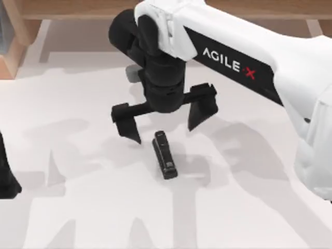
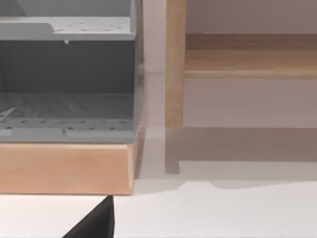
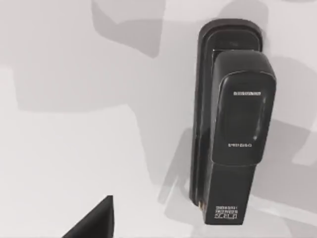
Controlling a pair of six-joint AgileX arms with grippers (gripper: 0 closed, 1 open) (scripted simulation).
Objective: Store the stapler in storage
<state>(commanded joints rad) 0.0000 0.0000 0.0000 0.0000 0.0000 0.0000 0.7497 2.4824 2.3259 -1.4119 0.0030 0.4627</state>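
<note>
Black and slim, the stapler lies flat mid-table, just below the right gripper, whose fingers stand wide apart. It looks rigid, light, smooth-sided; I'd pinch across its narrow middle.

The top view looked down at a slant on the white table; the right wrist view hung close above the slim black bar-shaped stapler, shared with the top view; the left wrist view faced a grey shelved wooden-based cabinet low and level.
</note>
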